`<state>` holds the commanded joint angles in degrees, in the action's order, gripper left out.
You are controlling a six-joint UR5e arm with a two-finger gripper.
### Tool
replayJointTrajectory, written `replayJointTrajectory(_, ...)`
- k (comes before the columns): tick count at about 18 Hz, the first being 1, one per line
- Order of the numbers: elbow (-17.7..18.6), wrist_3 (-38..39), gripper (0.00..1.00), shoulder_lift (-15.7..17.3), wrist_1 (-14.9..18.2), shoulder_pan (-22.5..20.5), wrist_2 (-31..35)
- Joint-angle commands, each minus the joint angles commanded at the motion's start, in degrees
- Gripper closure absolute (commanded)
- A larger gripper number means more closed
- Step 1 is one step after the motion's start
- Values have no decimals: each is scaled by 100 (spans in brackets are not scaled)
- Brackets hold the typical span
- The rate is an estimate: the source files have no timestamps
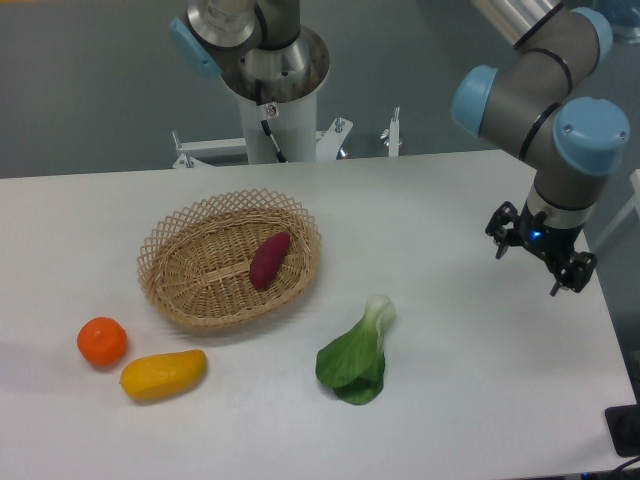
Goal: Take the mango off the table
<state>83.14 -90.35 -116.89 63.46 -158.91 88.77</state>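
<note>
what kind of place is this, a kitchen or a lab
Most likely a robotics lab, not a kitchen: a robot arm with a pincer hangs over a bare white table, the arm's pedestal is bolted at its edge, and the mango looks staged.

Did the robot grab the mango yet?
Not yet. The mango lies on the table beside the orange, untouched. The tool is open, holds nothing, and hangs over the table's far right side. Everything is left: move across, come down, close on the mango and lift.
</note>
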Motion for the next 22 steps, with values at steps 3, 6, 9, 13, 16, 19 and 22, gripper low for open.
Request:
replayJointTrajectory(3,0,0,0,9,0,0,0)
replayJointTrajectory(6,-9,0,0,0,9,0,9)
replayJointTrajectory(9,17,17,0,9,-9,9,9)
replayJointTrajectory(13,26,79,0,9,26,9,-35)
replayJointTrajectory(16,35,70,0,9,26,17,0)
replayJointTrajectory(19,35,88,0,61,79,44,-35)
replayJointTrajectory(22,35,324,0,70,97,210,-105)
